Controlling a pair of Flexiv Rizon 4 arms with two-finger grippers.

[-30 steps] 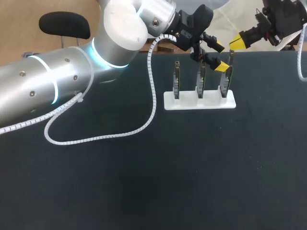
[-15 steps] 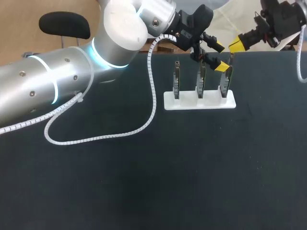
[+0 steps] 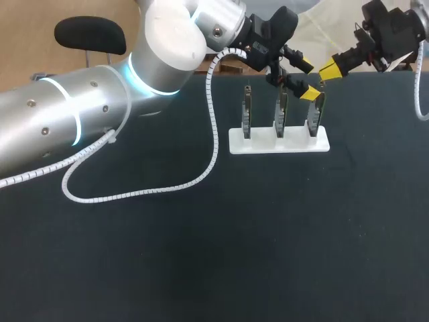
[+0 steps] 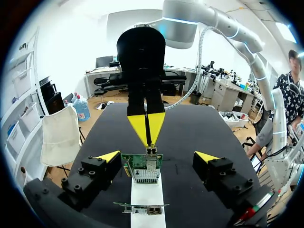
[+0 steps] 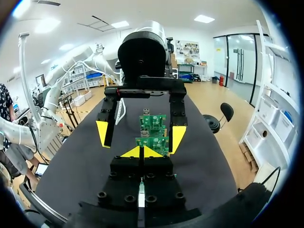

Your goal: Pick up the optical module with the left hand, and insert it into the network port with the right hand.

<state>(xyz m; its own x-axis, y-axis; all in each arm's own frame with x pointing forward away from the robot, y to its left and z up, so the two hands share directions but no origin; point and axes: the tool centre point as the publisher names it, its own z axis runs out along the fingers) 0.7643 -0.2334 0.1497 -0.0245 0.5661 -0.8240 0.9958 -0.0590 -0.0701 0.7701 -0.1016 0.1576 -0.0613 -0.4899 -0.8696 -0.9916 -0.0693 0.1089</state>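
Your left gripper (image 4: 157, 156) is released. Its two yellow tips stand wide apart, one on each side of a network card (image 4: 142, 167), and neither touches it. Your right gripper (image 4: 147, 127) is clenched, the tips pressed together with almost no gap, and it points at the top edge of that same card. The card stands upright in a white stand (image 3: 278, 143) at the far side of the table (image 3: 201, 255). It is the end one of three, on the right arm's side.

The optical module I cannot pick out with certainty. The only candidate is a small grey piece (image 4: 151, 151) just under the right tips, at the card's edge, and it may as well be the port itself.

Expect the module to be light and stiff: a small metal body with smooth sides that can slip between hard tips. I judge you should take it on its two long flat sides, toward the back, and leave the plug end free. The card is thin and only slotted in the stand, so a push that is not straight could tilt it.
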